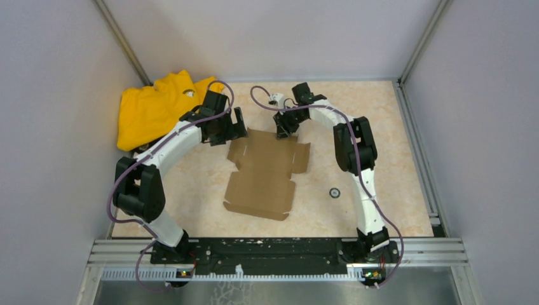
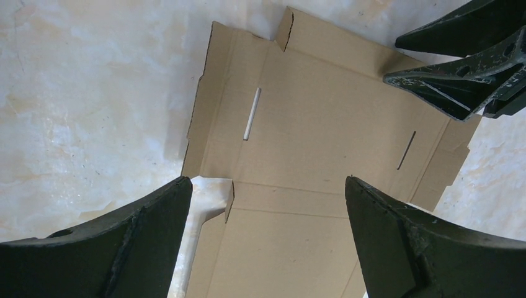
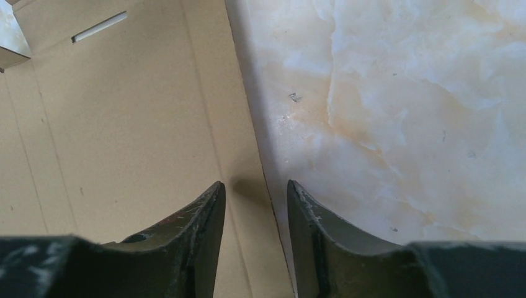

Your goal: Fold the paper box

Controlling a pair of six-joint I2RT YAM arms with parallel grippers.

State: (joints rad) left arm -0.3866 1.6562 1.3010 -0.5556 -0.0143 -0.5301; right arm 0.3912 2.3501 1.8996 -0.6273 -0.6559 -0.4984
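The paper box lies flat and unfolded on the marble table, plain brown cardboard with flaps and slots. My left gripper hovers over its far left corner, jaws wide apart with nothing between them; in the left wrist view the box fills the space under the left gripper. My right gripper is at the box's far edge. In the right wrist view its jaws stand a little apart, straddling the edge of the box, one finger over cardboard, the other over table. They do not pinch it.
A yellow garment is bunched in the far left corner, just behind the left arm. A small black ring lies on the table right of the box. Grey walls and metal rails close in the workspace.
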